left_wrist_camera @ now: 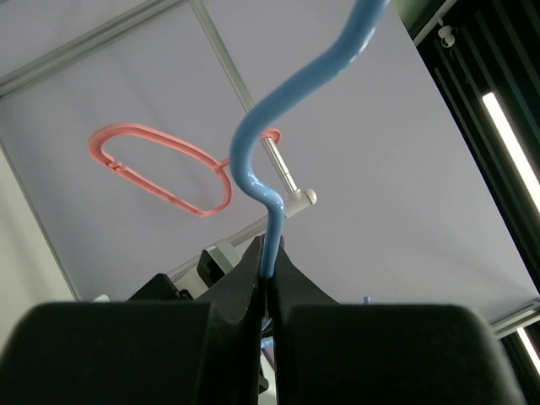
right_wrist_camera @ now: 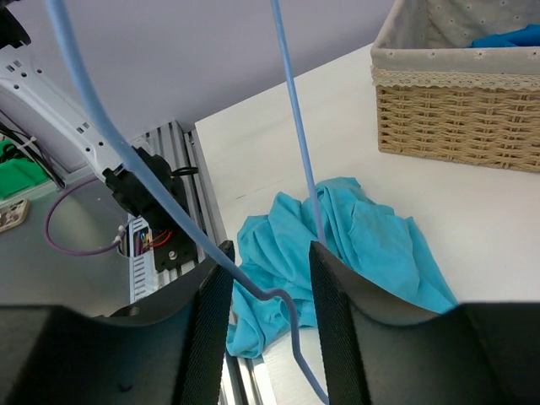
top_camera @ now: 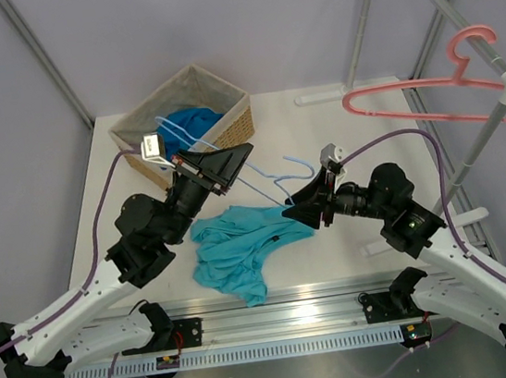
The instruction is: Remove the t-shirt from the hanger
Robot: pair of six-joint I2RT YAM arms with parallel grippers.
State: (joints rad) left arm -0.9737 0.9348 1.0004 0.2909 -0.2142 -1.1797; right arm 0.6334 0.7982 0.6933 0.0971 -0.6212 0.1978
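Note:
The teal t-shirt [top_camera: 240, 245] lies crumpled on the white table between the arms; it also shows in the right wrist view [right_wrist_camera: 363, 245]. My left gripper [top_camera: 241, 155] is shut on the thin light-blue wire hanger [top_camera: 275, 182] and holds it above the table. In the left wrist view the jaws [left_wrist_camera: 268, 253] pinch the wire just below a bend. My right gripper [top_camera: 295, 209] is open at the shirt's right edge. One hanger wire passes between its fingers [right_wrist_camera: 268, 253]. I cannot tell whether the wire still touches the cloth.
A wicker basket [top_camera: 229, 116] with royal-blue cloth [top_camera: 193, 122] stands at the back left, seen also in the right wrist view [right_wrist_camera: 456, 110]. A pink plastic hanger [top_camera: 427, 96] hangs on a rack pole [top_camera: 484, 135] at the right. An aluminium rail [top_camera: 277, 302] runs along the near edge.

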